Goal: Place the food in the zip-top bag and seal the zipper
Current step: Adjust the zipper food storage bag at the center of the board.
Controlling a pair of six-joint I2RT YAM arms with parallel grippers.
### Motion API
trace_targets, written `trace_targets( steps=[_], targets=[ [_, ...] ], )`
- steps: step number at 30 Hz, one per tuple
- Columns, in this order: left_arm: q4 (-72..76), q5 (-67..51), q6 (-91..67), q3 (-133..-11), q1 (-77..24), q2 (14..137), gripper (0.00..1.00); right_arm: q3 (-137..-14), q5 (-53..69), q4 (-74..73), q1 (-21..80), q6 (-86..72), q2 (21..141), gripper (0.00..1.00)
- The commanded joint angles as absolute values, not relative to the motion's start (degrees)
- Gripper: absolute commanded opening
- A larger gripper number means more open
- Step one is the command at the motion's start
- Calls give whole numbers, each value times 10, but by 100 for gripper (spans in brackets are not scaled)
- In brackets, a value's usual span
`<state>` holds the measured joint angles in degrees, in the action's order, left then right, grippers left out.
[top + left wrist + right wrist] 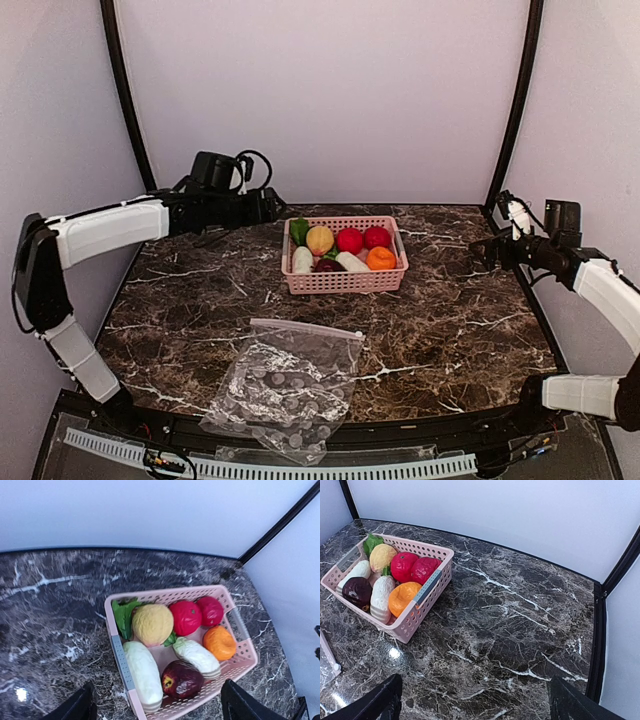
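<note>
Jaws spread wide on both grippers, nothing held.
Left gripper (268, 207) hangs just off the far-left corner of the pink mesh basket (345, 284); left arm rises to an elbow by the left wall, white forearm level, reaching right. Right gripper (487, 248) points left, apart from the basket's right side, forearm slanting in from the right edge. Food sits in the basket: yellow-peach ball (319, 239), red balls (349, 240), orange (380, 258), white radishes (302, 260), dark purple piece (326, 266), green leafy piece (298, 231). Zip-top bag (285, 390) lies crinkled at the near edge of the marble table (450, 330), a small gap from the basket, zipper (305, 329) along its far edge.
</note>
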<state>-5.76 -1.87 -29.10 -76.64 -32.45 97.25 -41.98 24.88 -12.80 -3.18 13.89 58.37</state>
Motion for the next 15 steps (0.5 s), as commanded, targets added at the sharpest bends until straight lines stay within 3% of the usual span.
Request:
trace_targets(
  steps=[1,6,15],
  targets=[
    [-133,9,-211,-696,-324,830,84,-409,248,-107,-35,150,563,99],
    [-167,-76,-148,-585,-338,702,80,-397,320,-141,-35,220,556,99],
    [-268,-87,-137,-482,-500,616,66,-404,414,-190,-35,272,567,95]
  ],
)
